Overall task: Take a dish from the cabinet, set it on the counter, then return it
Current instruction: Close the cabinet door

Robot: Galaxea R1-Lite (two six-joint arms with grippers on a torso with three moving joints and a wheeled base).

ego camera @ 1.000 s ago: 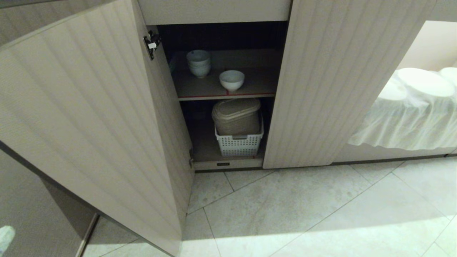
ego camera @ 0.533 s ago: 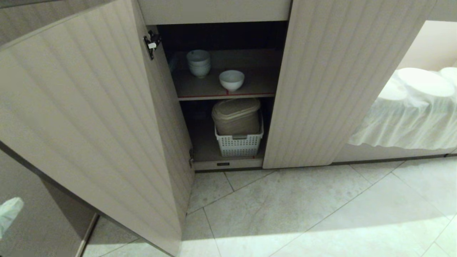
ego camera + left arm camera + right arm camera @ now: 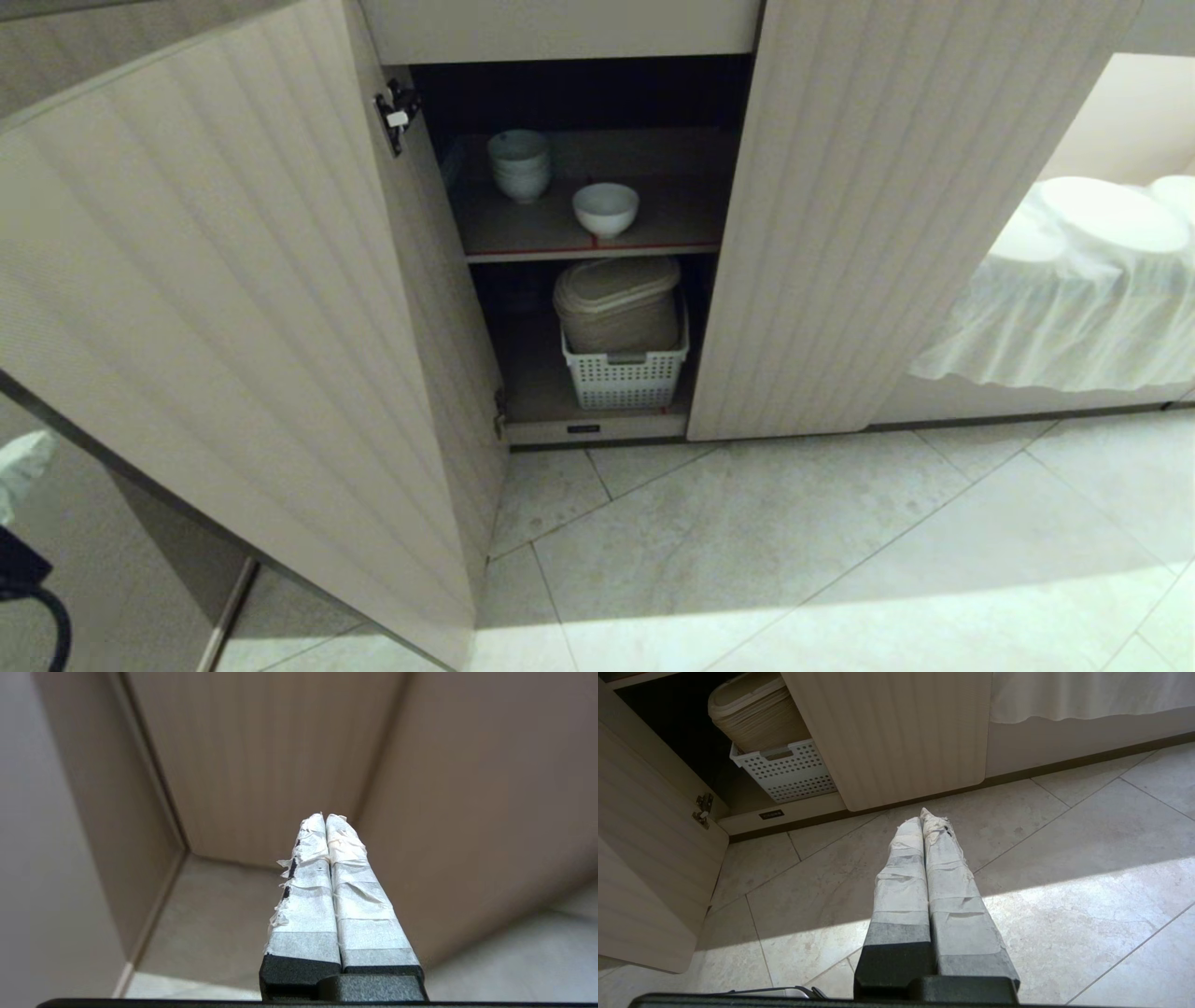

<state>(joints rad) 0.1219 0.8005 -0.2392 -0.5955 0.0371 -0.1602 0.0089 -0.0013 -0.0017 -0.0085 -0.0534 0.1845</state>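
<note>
— Rising at the far left edge of your head view, the left gripper [image 3: 17, 467] is sitting higher than a second ago, with its black wrist now showing; the dish [image 3: 606, 208] is not budging.

— Where is the dish sitting?

— It is resting upright near the front of the upper shelf [image 3: 672, 233] in the cabinet [image 3: 233, 280], beside the stack of bowls [image 3: 520, 165] and above the white basket [image 3: 624, 378].

— And the jaws?

— Both pairs are staying pressed together, grasping nothing. Your right gripper [image 3: 923, 814] is hanging over the floor tiles [image 3: 794, 551].

— So which step?

— You are only starting the reach, I'd judge. Next you are needing to swing the left arm round the open door, spread the jaws, and approach the rim.
</note>
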